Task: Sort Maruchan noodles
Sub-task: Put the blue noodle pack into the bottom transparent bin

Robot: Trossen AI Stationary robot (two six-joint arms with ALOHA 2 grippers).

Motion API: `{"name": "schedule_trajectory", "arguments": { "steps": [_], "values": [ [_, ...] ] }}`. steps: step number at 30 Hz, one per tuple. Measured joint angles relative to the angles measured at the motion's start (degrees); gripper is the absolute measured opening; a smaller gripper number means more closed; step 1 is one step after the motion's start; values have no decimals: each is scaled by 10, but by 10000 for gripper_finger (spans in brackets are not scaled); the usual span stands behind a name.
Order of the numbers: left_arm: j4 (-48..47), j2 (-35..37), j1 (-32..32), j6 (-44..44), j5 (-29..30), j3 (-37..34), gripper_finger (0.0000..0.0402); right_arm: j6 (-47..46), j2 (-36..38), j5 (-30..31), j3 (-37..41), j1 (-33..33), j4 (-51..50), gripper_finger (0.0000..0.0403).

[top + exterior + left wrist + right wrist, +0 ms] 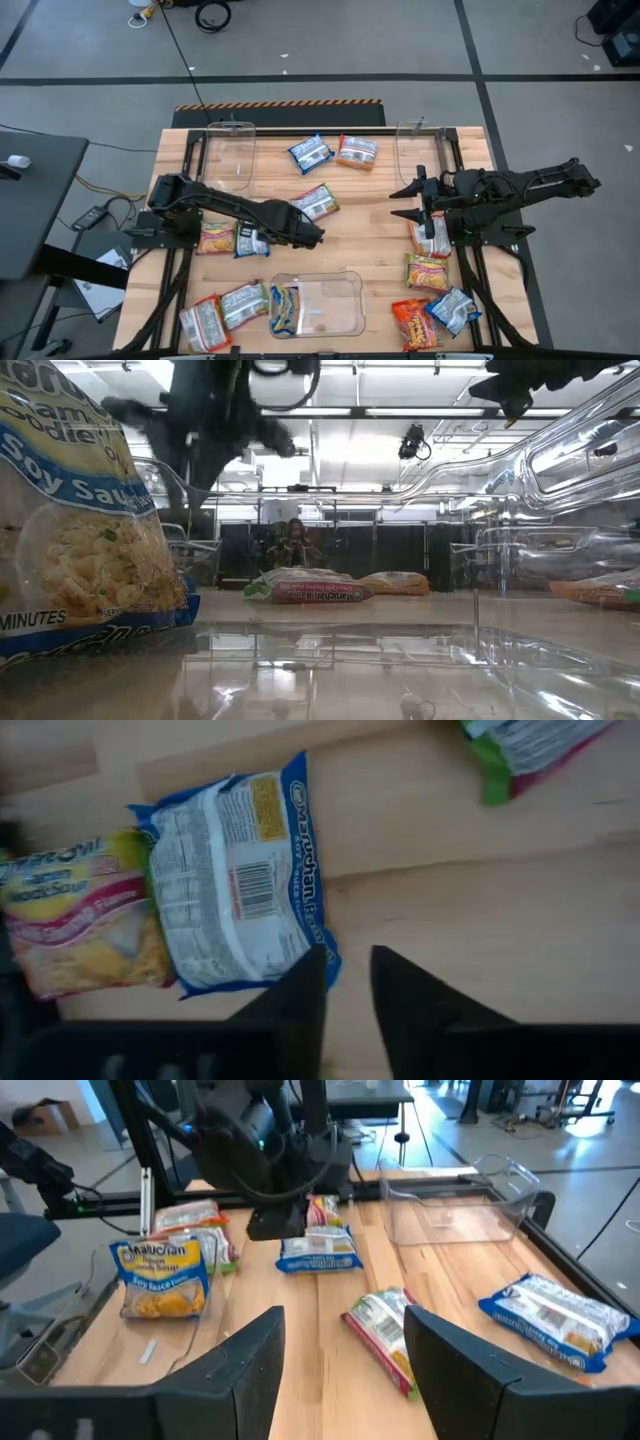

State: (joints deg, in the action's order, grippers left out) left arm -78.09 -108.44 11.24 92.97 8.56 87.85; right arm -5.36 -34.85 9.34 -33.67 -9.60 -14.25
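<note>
Hovering left claw point(318, 238) above blue packet point(235, 885)

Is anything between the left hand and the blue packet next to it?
Nothing visible. The left hand, fingers slightly apart and empty, hangs right at the edge of the blue packet, which lies on bare table.

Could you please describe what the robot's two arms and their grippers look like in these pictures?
Both arms are dark, nearly black, built of jointed segments. The left gripper ends in two slim, tapering black fingers. The right gripper has broader, flat black fingers with slanted inner edges. Black cables can be made out along the arms.
</note>
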Motion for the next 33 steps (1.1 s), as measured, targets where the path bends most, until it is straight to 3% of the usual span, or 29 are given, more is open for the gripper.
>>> {"name": "schedule_trajectory", "arguments": {
  "steps": [5, 9, 21, 27, 33],
  "values": [
    [7, 0, -13, 47, 17, -74, 180, 0, 0, 0, 0, 0, 0, 213],
    [54, -1, -15, 54, 6, -120, 215, 0, 0, 0, 0, 0, 0, 213],
    [113, -6, -14, 62, 17, -175, 224, 0, -14, 2, 0, 0, -1, 212],
    [116, -14, -15, 24, 3, -179, 186, 0, -20, 6, 0, 0, 0, 211],
    [96, -18, -20, 7, -10, -156, 80, 11, -17, 7, 0, 0, 17, 211]
  ]
}}
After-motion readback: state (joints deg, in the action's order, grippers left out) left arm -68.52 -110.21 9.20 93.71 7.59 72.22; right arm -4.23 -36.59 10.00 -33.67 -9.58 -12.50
